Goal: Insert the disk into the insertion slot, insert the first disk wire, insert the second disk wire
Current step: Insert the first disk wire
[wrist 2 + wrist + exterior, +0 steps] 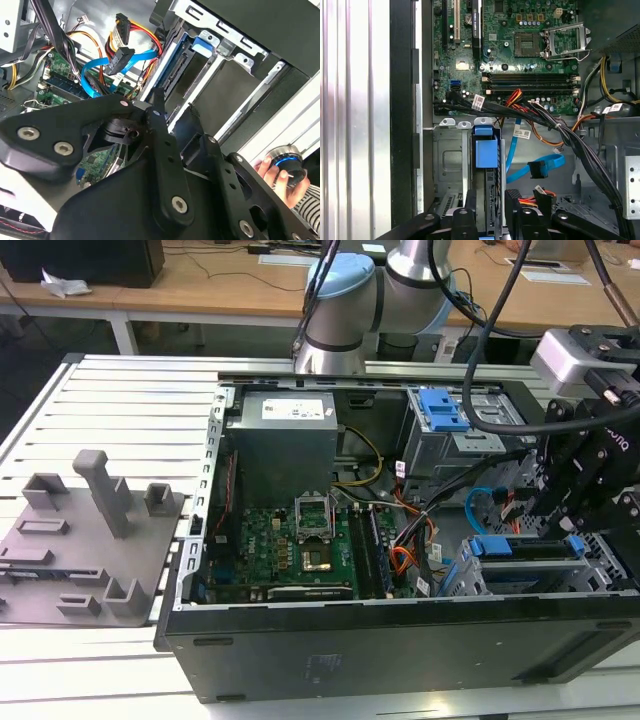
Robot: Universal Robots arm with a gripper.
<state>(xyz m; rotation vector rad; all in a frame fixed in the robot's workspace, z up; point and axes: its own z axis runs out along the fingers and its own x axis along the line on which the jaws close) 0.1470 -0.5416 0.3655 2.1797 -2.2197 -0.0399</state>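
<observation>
Wooden desks at the back. White slatted table (pixel 130 410) carries the open computer case (pixel 400 640), with a grey fixture plate (pixel 90 540) beside it on the exterior view's left.

Exterior view: my claw (pixel 570 520) hangs over the case's corner at that view's right, directly above the insertion slot (pixel 612 565). The disk (pixel 525 552) lies seated in that bay, with its blue carrier showing. The taller cage with the blue latch (pixel 443 408) stands behind.

First wrist view: the disk (pixel 486 150) is edge-on inside the insertion slot (pixel 447 160), and my claw (pixel 491 207) is at its near edge. I cannot tell whether I grip the disk or merely stand at it. This view adds the blue data cable (pixel 540 167), whose black plug hangs loose beside the bay, apart from the disk. The motherboard (pixel 520 50) lies beyond.

Second wrist view: claw (pixel 175 107) is before the disk (pixel 176 67). This view adds a person's hand (pixel 272 172) on a round knob (pixel 289 159) by the case's outer wall, and a second loose plug (pixel 120 57) on coloured wires.
</observation>
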